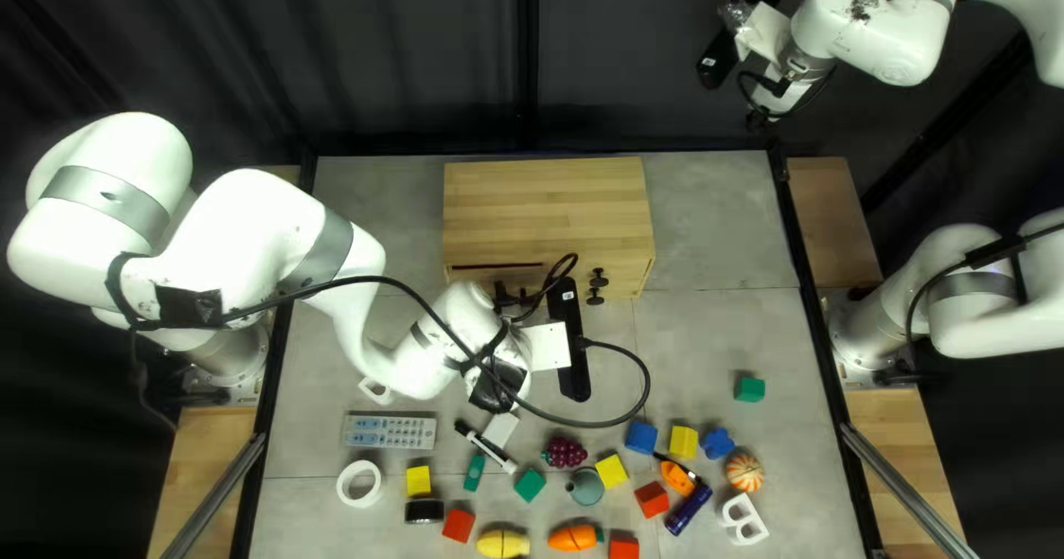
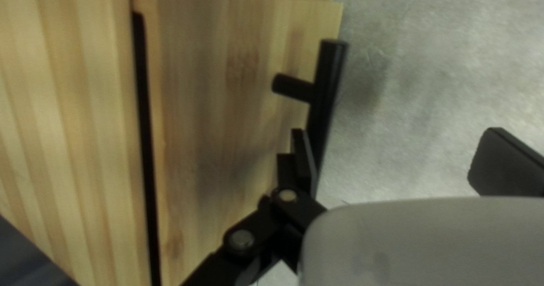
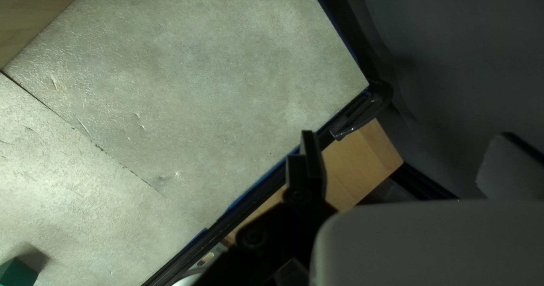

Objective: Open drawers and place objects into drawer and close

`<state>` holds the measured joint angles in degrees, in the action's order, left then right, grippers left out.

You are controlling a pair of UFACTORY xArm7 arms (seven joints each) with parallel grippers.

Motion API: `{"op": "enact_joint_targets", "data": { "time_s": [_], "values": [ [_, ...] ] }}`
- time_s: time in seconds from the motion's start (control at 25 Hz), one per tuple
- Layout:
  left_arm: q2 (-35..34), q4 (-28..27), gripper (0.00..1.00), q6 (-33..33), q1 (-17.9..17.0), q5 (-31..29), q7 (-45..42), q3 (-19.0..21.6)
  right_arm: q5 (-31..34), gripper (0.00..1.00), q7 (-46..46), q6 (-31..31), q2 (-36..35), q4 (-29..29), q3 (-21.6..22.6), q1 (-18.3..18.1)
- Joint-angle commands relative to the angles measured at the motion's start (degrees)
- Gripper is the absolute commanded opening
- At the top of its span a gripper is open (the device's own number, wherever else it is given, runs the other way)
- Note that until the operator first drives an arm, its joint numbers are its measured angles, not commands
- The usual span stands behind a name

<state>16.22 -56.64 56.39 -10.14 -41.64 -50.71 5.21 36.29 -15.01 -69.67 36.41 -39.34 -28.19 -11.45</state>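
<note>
The wooden cabinet [image 1: 549,204] stands at the table's far side; my left gripper [image 1: 512,295] is at its front, partly hidden by its own arm. In the left wrist view, a drawer front [image 2: 226,87] shows a dark gap along one edge. It carries a black bar handle [image 2: 328,76]. My left gripper [image 2: 399,144] is open there, one finger overlapping the handle's near end and the other out over the table. My right gripper [image 1: 765,114] hangs high near the table's far right corner. Seen from its wrist, the right gripper [image 3: 405,144] is open and holds nothing.
Near the table's front lie a remote [image 1: 389,431], a white ring [image 1: 358,484], grapes [image 1: 564,453], a striped ball [image 1: 744,472], a white letter [image 1: 744,519] and several coloured blocks. A green block [image 1: 749,388] sits apart toward the right. Another black handle [image 1: 597,284] is on the cabinet's front.
</note>
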Motion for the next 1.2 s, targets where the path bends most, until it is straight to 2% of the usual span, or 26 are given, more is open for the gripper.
{"op": "enact_joint_targets", "data": {
  "time_s": [0.04, 0.24, 0.68, 0.96, 1.2],
  "values": [
    [-0.63, -0.30, 1.00, 1.25, -0.88, 0.60, -0.48, 0.72, 0.00, 1.00, 0.00, 0.00, 0.00, 0.00, 0.00, 0.00],
    [-2.00, -0.77, 1.00, 1.74, -0.69, 1.02, 1.08, 0.83, 0.00, 1.00, 0.00, 0.00, 0.00, 0.00, 0.00, 0.00],
    [-9.31, 6.15, 1.00, -9.81, 0.58, 2.70, 0.34, 1.11, 0.00, 1.00, 0.00, 0.00, 0.00, 0.00, 0.00, 0.00],
    [-5.46, 5.02, 1.00, -13.03, 1.13, 0.81, 0.32, 0.41, 0.00, 1.00, 0.00, 0.00, 0.00, 0.00, 0.00, 0.00],
    [-3.60, 2.83, 1.00, -11.84, 0.94, 1.65, 2.33, 0.89, 0.00, 1.00, 0.00, 0.00, 0.00, 0.00, 0.00, 0.00]
  ]
}}
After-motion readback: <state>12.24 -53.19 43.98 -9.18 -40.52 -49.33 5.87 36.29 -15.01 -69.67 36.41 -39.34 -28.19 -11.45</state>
